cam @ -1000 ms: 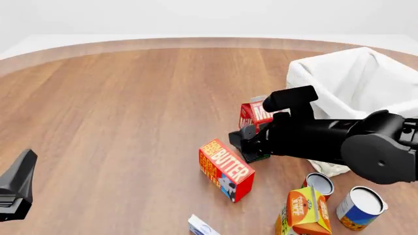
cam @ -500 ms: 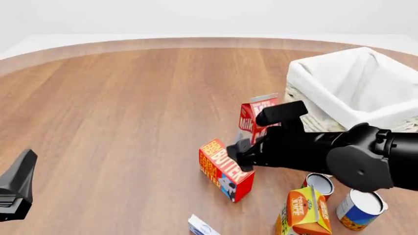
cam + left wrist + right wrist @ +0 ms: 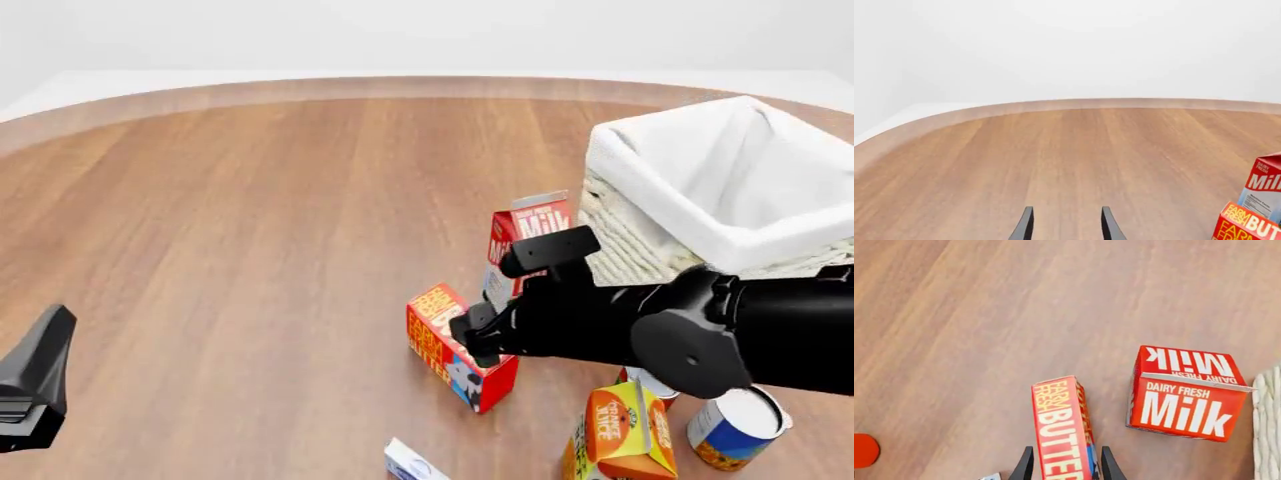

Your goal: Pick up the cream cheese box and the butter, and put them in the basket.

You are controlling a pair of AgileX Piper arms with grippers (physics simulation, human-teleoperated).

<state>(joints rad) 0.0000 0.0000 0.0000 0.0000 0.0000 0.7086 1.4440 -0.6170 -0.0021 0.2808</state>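
Wood table with basket at far right, milk carton upright just left of it, butter flat nearer the camera with right gripper fingers spread either side of it, cream cheese box at the near edge, left gripper spread, empty.
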